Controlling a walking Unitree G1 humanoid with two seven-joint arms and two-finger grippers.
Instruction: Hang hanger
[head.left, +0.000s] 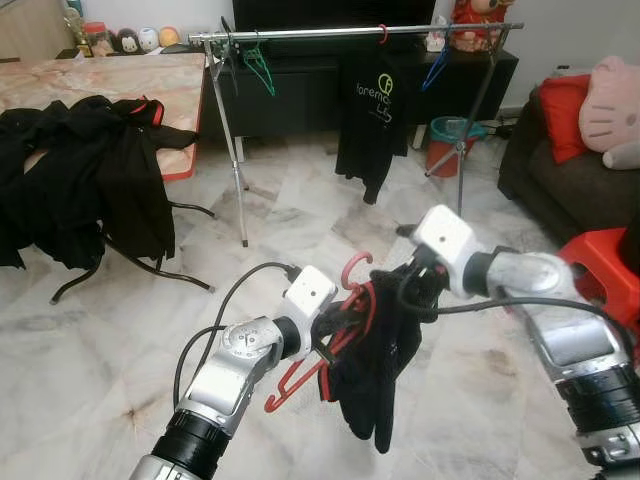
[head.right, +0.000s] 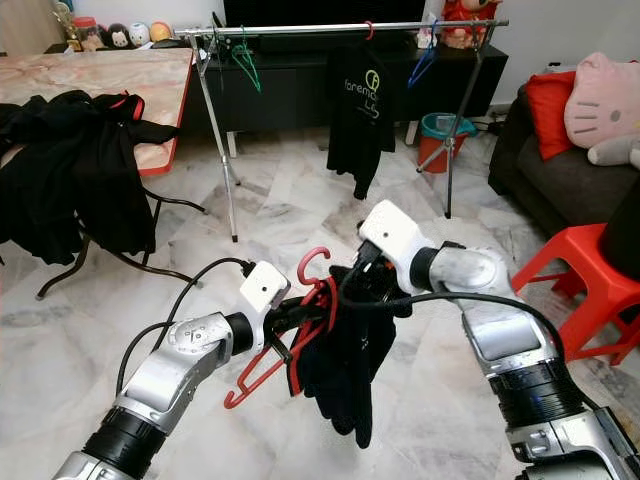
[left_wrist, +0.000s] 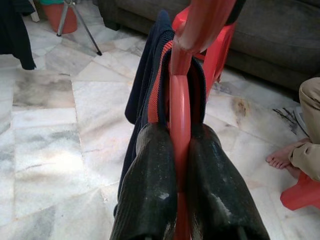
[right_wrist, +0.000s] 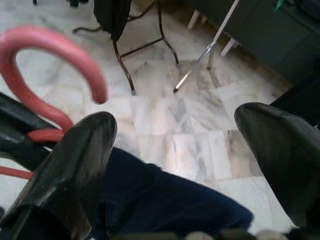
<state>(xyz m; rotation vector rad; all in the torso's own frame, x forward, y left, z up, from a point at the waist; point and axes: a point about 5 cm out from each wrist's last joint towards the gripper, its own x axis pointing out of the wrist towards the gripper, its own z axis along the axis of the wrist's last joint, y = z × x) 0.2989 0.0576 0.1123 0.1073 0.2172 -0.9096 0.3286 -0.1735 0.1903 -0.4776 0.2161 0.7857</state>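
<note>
A red hanger (head.left: 355, 268) carries a dark garment with red trim (head.left: 375, 370) and is held low in front of me, above the marble floor. My left gripper (head.left: 335, 320) is shut on the hanger's neck (left_wrist: 180, 125), with a black finger (left_wrist: 150, 185) on each side. My right gripper (head.left: 415, 282) is open at the garment's far shoulder; its fingers (right_wrist: 75, 170) straddle the dark cloth (right_wrist: 165, 200) below the red hook (right_wrist: 50, 45). The metal clothes rail (head.left: 330, 33) stands a few steps ahead.
A black T-shirt (head.left: 370, 110) and green and blue hangers hang on the rail. Black clothes (head.left: 80, 180) drape over a table on the left. A sofa (head.left: 570, 190) and a red stool (head.left: 600, 265) stand on the right. A person's bare foot (left_wrist: 282, 160) rests near the stool.
</note>
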